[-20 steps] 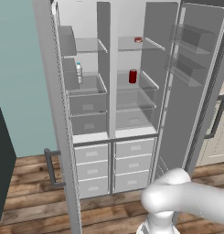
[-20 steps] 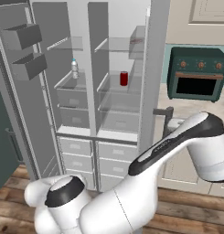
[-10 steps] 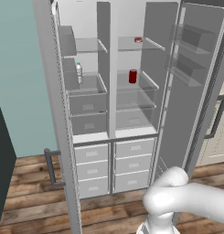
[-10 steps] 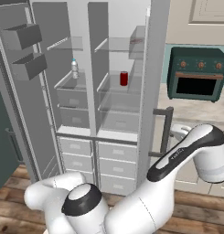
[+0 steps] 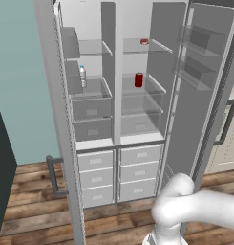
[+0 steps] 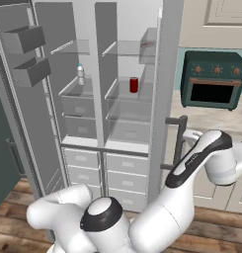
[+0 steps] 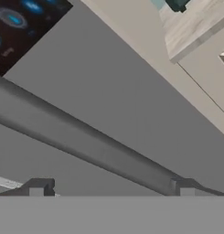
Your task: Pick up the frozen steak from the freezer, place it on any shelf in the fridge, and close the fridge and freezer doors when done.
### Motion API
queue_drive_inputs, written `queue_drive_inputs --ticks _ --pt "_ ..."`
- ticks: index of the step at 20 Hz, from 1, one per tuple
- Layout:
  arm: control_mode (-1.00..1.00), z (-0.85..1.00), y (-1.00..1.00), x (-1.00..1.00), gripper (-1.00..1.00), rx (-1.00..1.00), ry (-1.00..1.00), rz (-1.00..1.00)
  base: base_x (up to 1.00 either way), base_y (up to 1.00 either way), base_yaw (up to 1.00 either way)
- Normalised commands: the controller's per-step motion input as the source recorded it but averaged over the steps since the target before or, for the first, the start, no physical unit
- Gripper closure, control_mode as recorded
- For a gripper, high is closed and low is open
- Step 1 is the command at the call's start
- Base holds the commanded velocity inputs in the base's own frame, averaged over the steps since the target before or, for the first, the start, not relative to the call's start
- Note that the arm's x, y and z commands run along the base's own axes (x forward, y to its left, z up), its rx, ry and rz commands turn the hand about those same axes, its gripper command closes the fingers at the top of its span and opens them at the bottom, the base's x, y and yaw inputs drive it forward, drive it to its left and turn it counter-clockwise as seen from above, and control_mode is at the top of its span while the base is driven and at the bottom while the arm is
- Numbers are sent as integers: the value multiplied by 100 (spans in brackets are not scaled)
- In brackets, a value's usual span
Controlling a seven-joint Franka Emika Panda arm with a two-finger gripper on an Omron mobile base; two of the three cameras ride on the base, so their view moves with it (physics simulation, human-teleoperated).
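Pincer (image 7: pixel 111 192) spread wide and empty, facing the fridge door handle (image 7: pixel 99 146) below the touchscreen (image 7: pixel 22 23); steak (image 5: pixel 144 42) sits on the top shelf (image 5: pixel 147 47), so square up on the bar before pushing.

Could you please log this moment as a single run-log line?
phase: closing fridge door | gripper: open, facing fridge door handle | frozen steak: on top fridge shelf | doors: both open
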Motion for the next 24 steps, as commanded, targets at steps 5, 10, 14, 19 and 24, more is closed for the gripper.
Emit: queue_drive_inputs --ticks 5,10,14,19,24 --pt "-100 -25 3 16 -100 0 0 3 0 0 0" --pt "-100 -9 9 31 -100 2 0 1 0 0 0" --pt "-100 -11 46 12 -100 4 0 2 0 0 0" --pt "-100 -16 84 14 -100 4 0 2 0 0 0" --pt "-100 -14 97 36 -100 6 0 2 0 0 0"
